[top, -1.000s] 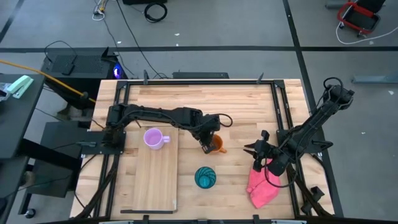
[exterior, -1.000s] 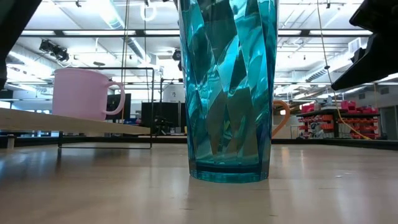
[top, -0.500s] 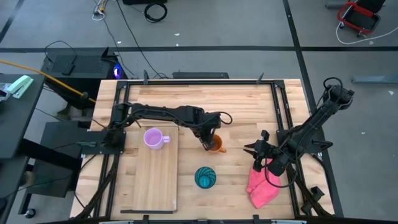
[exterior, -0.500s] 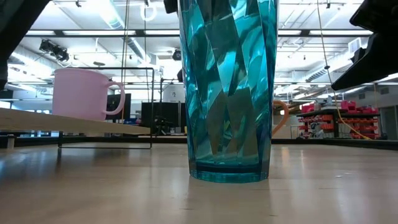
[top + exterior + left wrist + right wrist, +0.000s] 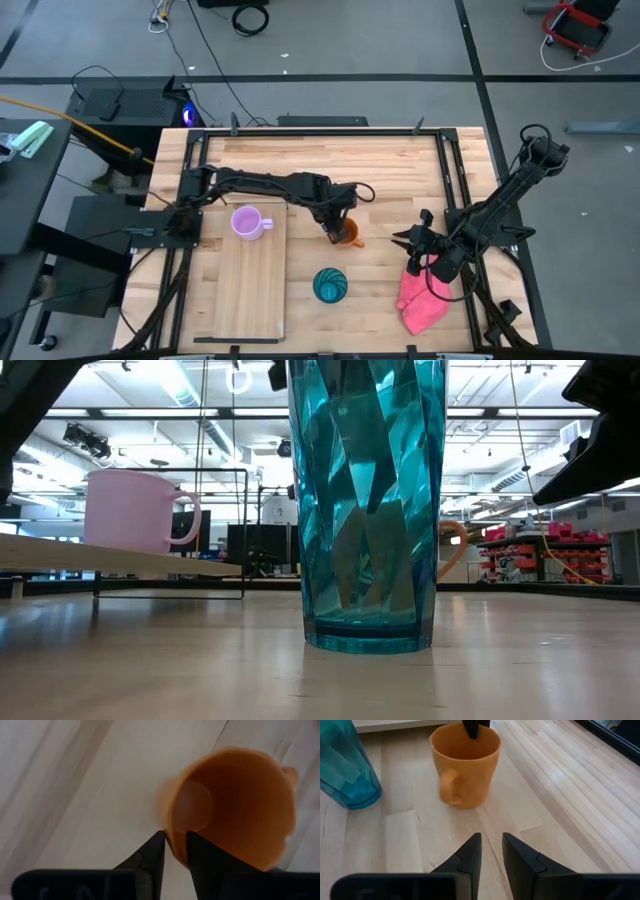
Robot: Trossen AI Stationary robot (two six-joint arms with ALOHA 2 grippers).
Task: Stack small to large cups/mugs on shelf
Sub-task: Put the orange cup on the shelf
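Observation:
The orange mug (image 5: 349, 232) stands upright on the tabletop right of the shelf (image 5: 245, 290); it also shows in the right wrist view (image 5: 465, 765). My left gripper (image 5: 333, 232) is partly open at its rim. The lilac mug (image 5: 248, 222) stands on the shelf's far end. The teal cup (image 5: 330, 285) stands on the table near the front, filling the low view (image 5: 365, 510). My right gripper (image 5: 402, 240) is partly open and empty, right of the orange mug, above the table. My left gripper straddles the orange mug's rim (image 5: 172, 837) on the side toward the shelf, one finger inside (image 5: 471, 727) the mug and one outside. The fingers come from above, pointing down. The mug stands upright with its base on the table.
A pink cloth (image 5: 422, 300) lies at the table's front right, under my right arm. The shelf's black wire frame (image 5: 170, 530) stands behind the lilac mug in the low view. Bare tabletop lies along the far side (image 5: 330, 155).
My left arm has shifted its pose a little near its base, while its gripper stays at the orange mug. The mug stands where it was.

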